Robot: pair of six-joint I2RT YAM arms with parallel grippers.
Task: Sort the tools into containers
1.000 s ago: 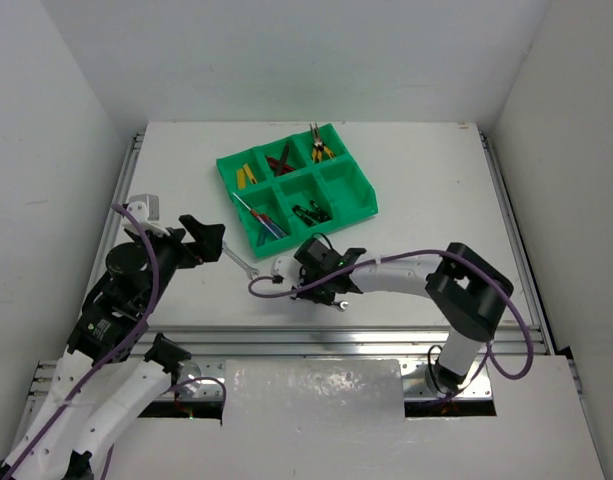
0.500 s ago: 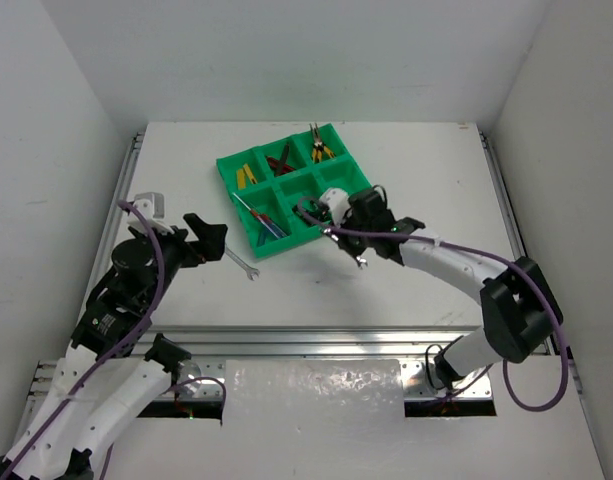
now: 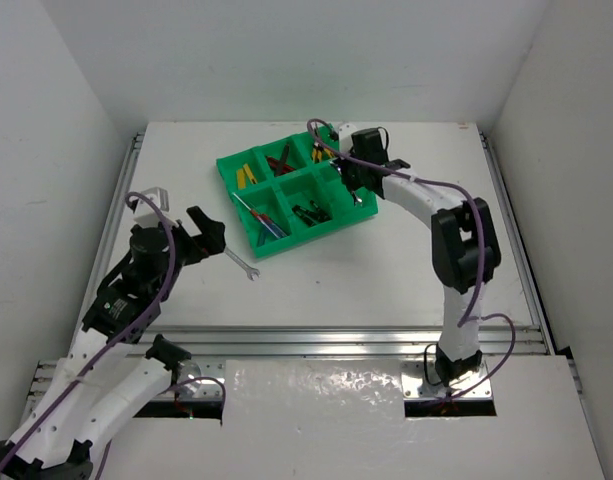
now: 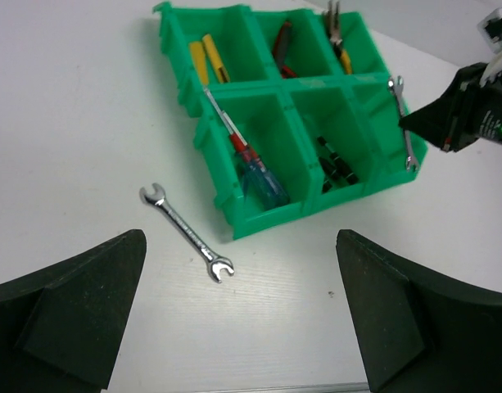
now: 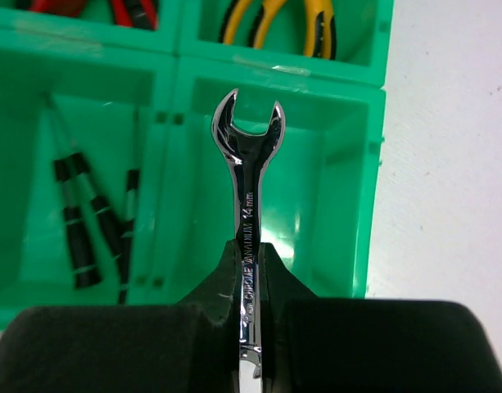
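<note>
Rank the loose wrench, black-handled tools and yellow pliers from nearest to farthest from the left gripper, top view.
1. Loose wrench, on the table beside the left gripper.
2. Black-handled tools, middle near compartment of the green tray.
3. Yellow pliers, far right compartment.

Top external: fixed and high behind the near edge, looking down over the whole table (image 3: 416,270) from far off. Left wrist: raised above the table, tilted down at the green tray (image 4: 267,223) from middle range; shares that tray (image 3: 286,243) and the loose wrench (image 4: 187,232) with the top view (image 3: 242,263). Right wrist: very close over the tray's right-hand compartments (image 5: 178,82), sighting along the held wrench (image 5: 247,188), which the left wrist view also catches (image 4: 400,119).
</note>
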